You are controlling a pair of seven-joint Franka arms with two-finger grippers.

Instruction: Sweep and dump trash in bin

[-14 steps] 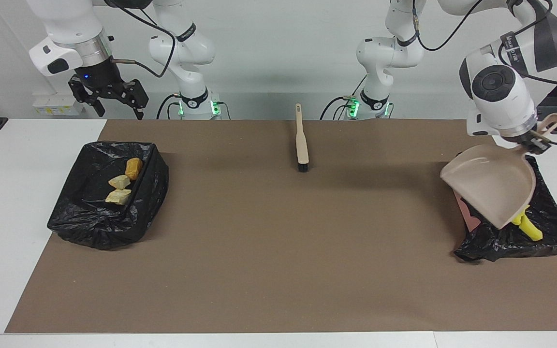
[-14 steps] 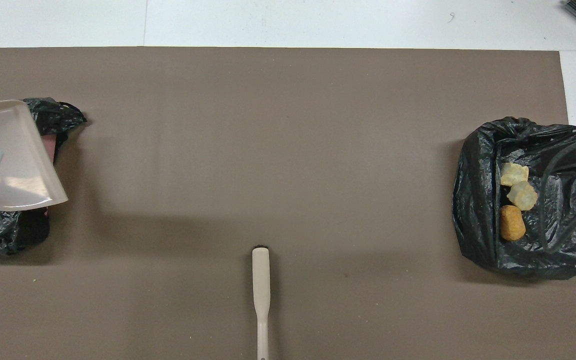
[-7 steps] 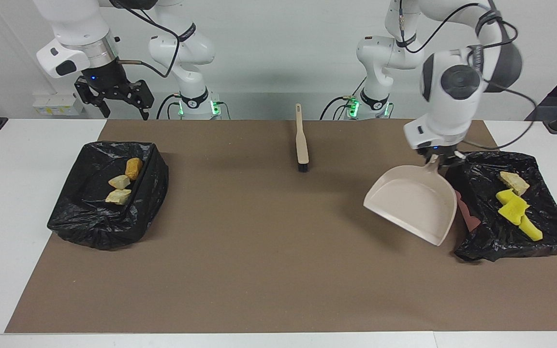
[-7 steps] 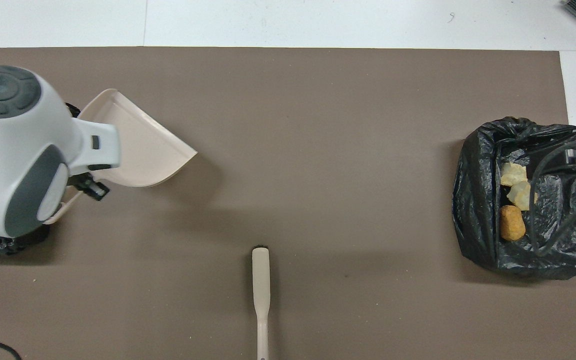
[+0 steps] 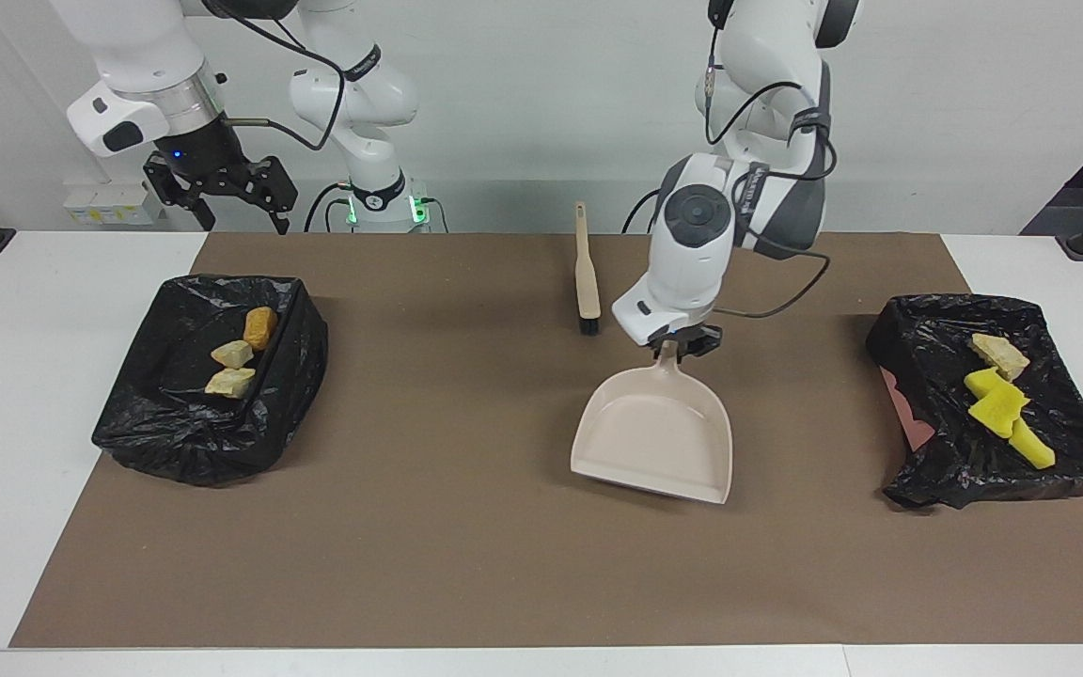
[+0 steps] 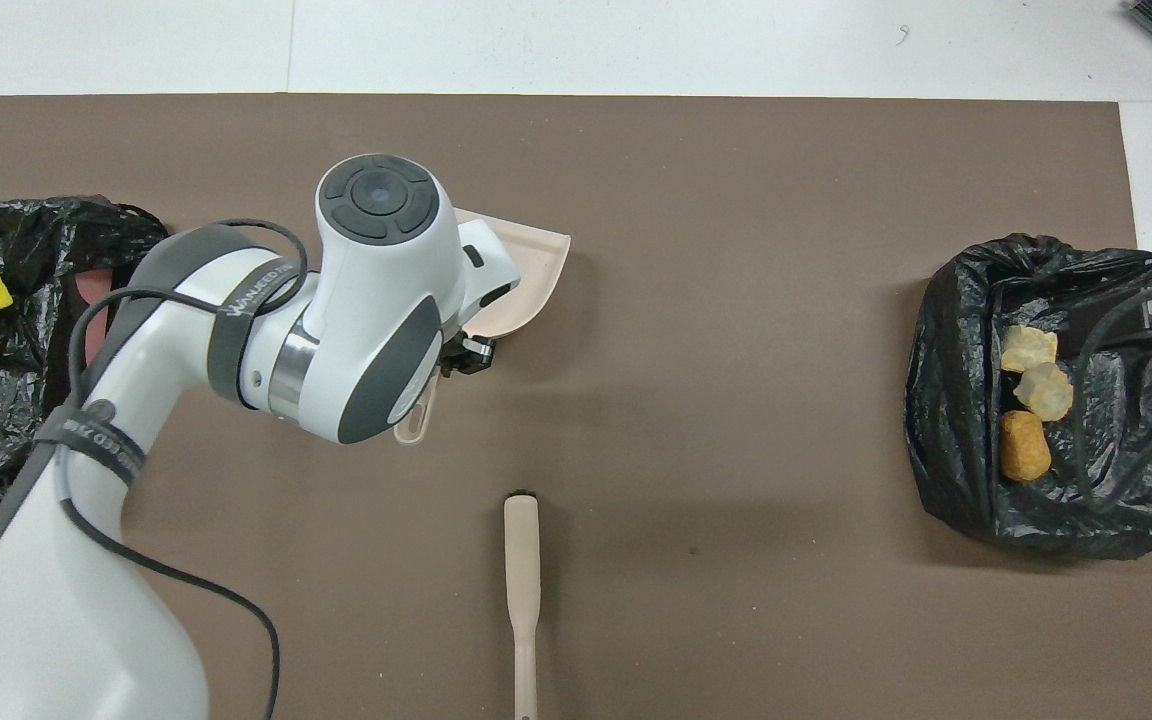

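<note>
Trash (image 5: 1000, 402) is seen in both bins (image 5: 1059, 461); the dustpan (image 5: 659, 437) is gripped by the closed left gripper (image 5: 671, 350); the right gripper (image 5: 227, 193) is spread wide, empty.

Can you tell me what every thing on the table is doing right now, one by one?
Beige plastic dustpan: empty, held by its handle.
Left gripper: shut on the dustpan's handle, over the brown mat.
Right gripper: open, waiting above its bin.
Beige brush: lying flat, untouched.
Black-bagged bin at the left arm's end: holds yellow sponge scraps.
Black-bagged bin at the right arm's end: holds golden-brown chunks.
</note>
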